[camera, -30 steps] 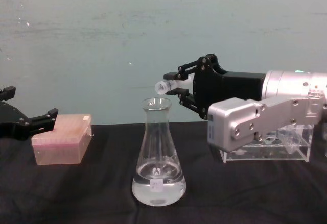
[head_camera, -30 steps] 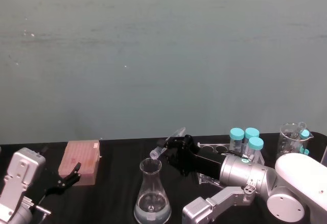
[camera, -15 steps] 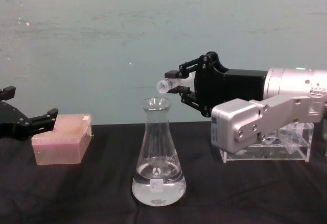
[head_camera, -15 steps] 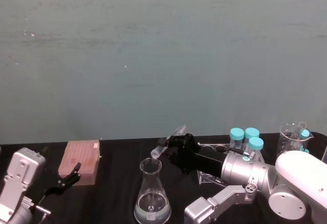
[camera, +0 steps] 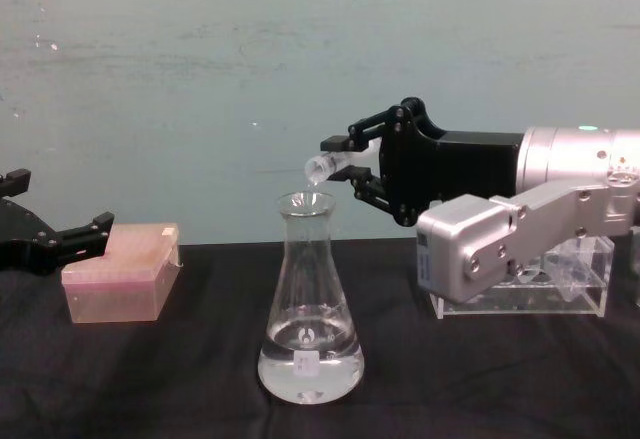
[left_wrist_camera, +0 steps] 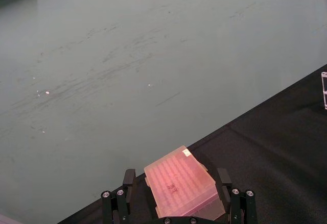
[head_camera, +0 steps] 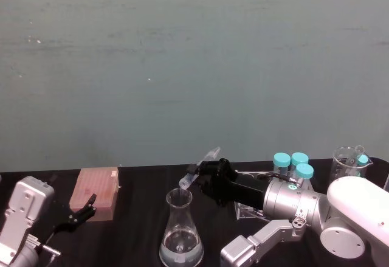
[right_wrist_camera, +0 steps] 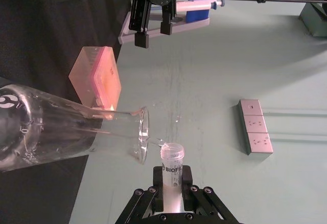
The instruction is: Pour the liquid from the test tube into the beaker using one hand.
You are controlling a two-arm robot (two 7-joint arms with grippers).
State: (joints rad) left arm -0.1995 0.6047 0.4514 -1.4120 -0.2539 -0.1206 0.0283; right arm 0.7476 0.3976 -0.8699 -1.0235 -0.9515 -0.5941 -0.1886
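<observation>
One arm is working. The right claw (camera: 340,162) reaches in from the right of the chest frame at mid-height, clenched on the test tube (camera: 319,166).

The test tube is tilted, with its whitish open end lowest. That end sits just above the mouth of the beaker (camera: 310,309), towards the mouth's right side. I can't tell if rim and rim touch. In the head view the tapered tip points up and away, past the jaws. In the right wrist view the tube mouth is right beside the beaker's flared lip, and there is lettering on the tube wall.

The beaker stands upright on the black worktop (camera: 150,379), low centre of the chest frame, with a white label low on its front. The liquid (camera: 310,377) is a clear pool in the wide base. I can't tell whether any is left in the tube or falling.

The left claw (left_wrist_camera: 176,174) is released, jaws spread and holding nothing. It sits at the far left edge of the chest frame, next to the pink box (camera: 120,277).

A clear rack (camera: 560,294) is at the right of the frame behind the right arm. Teal-capped tubes (head_camera: 292,163) stand in it in the head view.
</observation>
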